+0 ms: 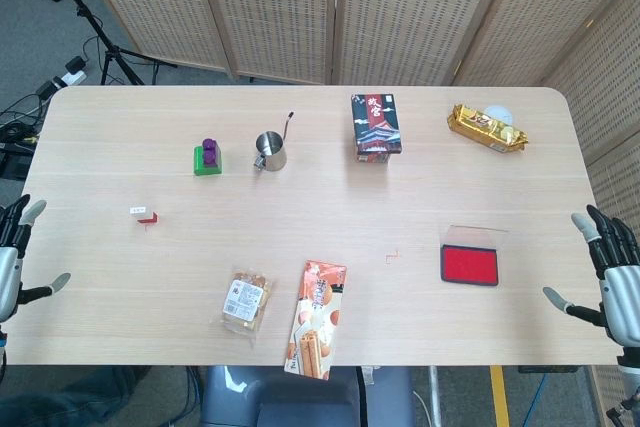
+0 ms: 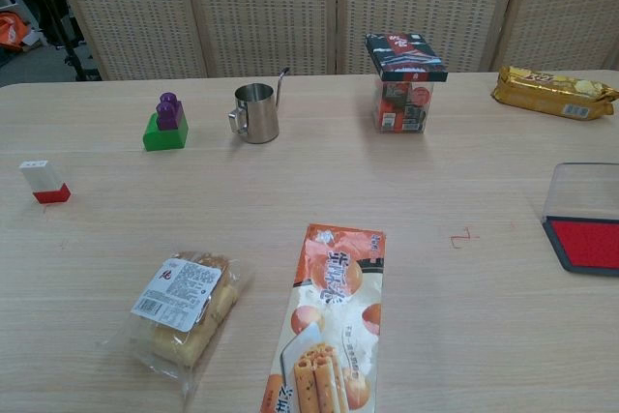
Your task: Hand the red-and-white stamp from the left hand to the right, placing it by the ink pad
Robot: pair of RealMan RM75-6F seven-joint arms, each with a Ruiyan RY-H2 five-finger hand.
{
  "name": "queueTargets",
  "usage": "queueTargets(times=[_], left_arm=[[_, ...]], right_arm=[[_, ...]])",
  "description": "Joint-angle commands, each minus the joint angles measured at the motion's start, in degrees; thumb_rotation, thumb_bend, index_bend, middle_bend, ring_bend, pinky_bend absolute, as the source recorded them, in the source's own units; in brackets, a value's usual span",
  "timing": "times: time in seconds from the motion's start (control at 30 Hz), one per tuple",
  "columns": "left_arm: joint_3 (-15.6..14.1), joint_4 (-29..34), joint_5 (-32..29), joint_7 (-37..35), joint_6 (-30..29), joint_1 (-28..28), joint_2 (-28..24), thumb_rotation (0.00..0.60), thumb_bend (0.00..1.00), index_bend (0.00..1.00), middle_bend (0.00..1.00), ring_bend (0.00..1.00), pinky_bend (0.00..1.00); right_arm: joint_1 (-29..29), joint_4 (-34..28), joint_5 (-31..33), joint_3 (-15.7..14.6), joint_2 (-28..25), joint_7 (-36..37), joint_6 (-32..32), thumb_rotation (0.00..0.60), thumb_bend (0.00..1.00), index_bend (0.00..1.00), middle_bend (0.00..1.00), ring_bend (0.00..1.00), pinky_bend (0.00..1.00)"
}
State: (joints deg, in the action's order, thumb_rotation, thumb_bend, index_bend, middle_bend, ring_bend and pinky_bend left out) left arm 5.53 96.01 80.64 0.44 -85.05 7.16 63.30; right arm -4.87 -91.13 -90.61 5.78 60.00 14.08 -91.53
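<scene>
The red-and-white stamp stands alone on the left part of the table, white top over a red base. The ink pad lies open at the right, its red pad up and clear lid raised behind. My left hand hangs at the table's left edge, fingers apart, holding nothing, well left of the stamp. At the right edge, beyond the ink pad, my right hand is likewise empty with fingers spread. Neither hand appears in the chest view.
A green-and-purple block, a steel cup, a dark boxed snack and a gold packet line the far half. A bread bag and an orange biscuit pack lie near the front edge.
</scene>
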Motion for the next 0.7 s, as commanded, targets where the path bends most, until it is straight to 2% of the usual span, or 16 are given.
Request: queueTargets(times=[0.03,0.17,0.4,0.5,0.6,0.7], left_arm=[[0.09,0.0,-0.14,0.32,-0.24,-0.14,0.03,0.6,0.0,0.0,0.0,0.0,0.0],[0.25,0.04,-0.59,0.92,-0.54,-0.38,0.12,0.6,0.0,0.0,0.0,0.0,0.0],[1.24,-0.03,-3.07,0.82,1.69,0.47,-0.03,0.6,0.0,0.01,0.0,0.0,0.0],[3.86,-1.94,-7.08,0.19,6.28,3.38,0.16,0.6,0.0,0.09,0.0,0.0,0.0],[6.99,-3.99,-14.2,-1.18,16.48,8.33,-0.78,0.6,0.02,0.2,0.0,0.0,0.0],[9.36,-7.43,-18.53,-0.55,22.69,12.64,0.07,0.6,0.13,0.32,0.0,0.0,0.0]], right_arm=[[0.05,1.04,0.57,0.67,0.85,-2.26,-0.74,0.6,0.0,0.0,0.0,0.0,0.0],[0.26,2.45,0.48,1.64,2.79,-6.76,-3.01,0.6,0.0,0.0,0.0,0.0,0.0],[0.1,1.95,0.33,1.15,3.15,-6.05,-2.13,0.6,0.0,0.0,0.0,0.0,0.0],[-0.1,1.61,0.45,0.9,2.85,-5.48,-1.22,0.6,0.0,0.0,0.0,0.0,0.0],[-0.42,0.77,1.14,0.45,2.12,-4.53,0.73,0.6,0.0,0.0,0.0,0.0,0.0],[-0.78,0.41,1.71,0.57,1.72,-3.98,1.76,0.6,0.0,0.0,0.0,0.0,0.0]])
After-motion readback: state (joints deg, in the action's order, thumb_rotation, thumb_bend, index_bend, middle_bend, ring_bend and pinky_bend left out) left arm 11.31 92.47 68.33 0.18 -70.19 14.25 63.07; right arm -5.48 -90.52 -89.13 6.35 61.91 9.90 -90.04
